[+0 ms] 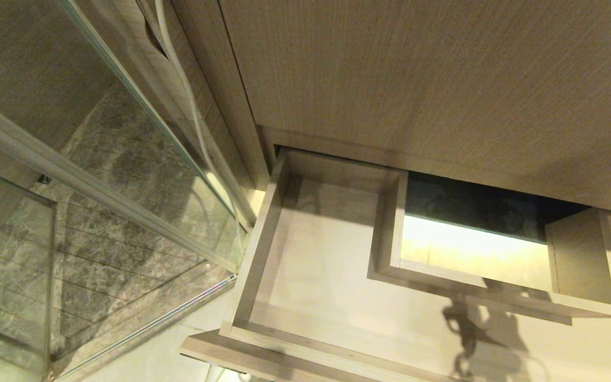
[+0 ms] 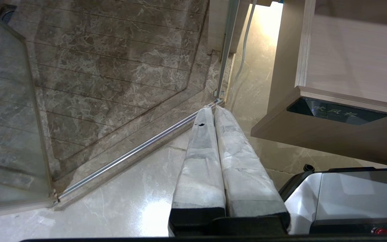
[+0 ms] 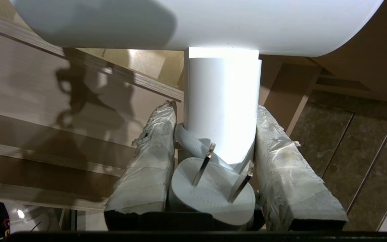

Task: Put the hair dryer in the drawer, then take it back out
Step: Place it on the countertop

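Two padded fingers (image 3: 146, 161) of your right end effector (image 3: 213, 134) squeeze the handle of the hair dryer (image 3: 222, 107), with its plug (image 3: 213, 195) between them, above the open drawer (image 1: 263, 239). You see only its shadow (image 1: 470, 329) on the drawer floor. Your left end effector (image 2: 213, 109) hangs pressed together over the floor (image 2: 113, 208).

Right tool (image 3: 215, 114): taped fingers (image 3: 146, 161) clamped either side of a handle. Left tool (image 2: 213, 109): fingers pressed together, empty, pointing floorward.
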Robot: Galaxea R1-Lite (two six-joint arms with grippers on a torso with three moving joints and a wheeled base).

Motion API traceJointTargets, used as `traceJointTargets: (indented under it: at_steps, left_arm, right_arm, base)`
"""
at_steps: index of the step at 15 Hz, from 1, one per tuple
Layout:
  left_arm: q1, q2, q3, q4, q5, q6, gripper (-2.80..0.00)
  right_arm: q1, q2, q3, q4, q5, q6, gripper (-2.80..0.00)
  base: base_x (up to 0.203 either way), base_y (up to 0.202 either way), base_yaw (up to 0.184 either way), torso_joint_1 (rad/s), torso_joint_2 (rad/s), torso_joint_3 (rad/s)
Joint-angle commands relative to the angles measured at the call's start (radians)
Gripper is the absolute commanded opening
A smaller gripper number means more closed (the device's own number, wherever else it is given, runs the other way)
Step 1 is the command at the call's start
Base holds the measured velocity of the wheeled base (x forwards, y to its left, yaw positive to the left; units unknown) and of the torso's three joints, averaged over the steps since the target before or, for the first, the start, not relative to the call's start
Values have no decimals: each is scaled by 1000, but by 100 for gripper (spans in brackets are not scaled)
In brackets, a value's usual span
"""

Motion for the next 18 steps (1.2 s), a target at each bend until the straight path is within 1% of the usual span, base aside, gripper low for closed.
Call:
traceJointTargets:
  at_steps: [1, 18]
  left_arm:
    - [0, 0, 1, 0, 0, 0, -280]
    - [0, 0, 0, 0, 0, 0, -280]
  right_arm:
    - [0, 5, -2, -2, 3, -4, -280]
    - [0, 1, -3, -4, 1, 1, -280]
  base:
    - [0, 0, 0, 0, 0, 0]
    - [0, 0, 0, 0, 0, 0]
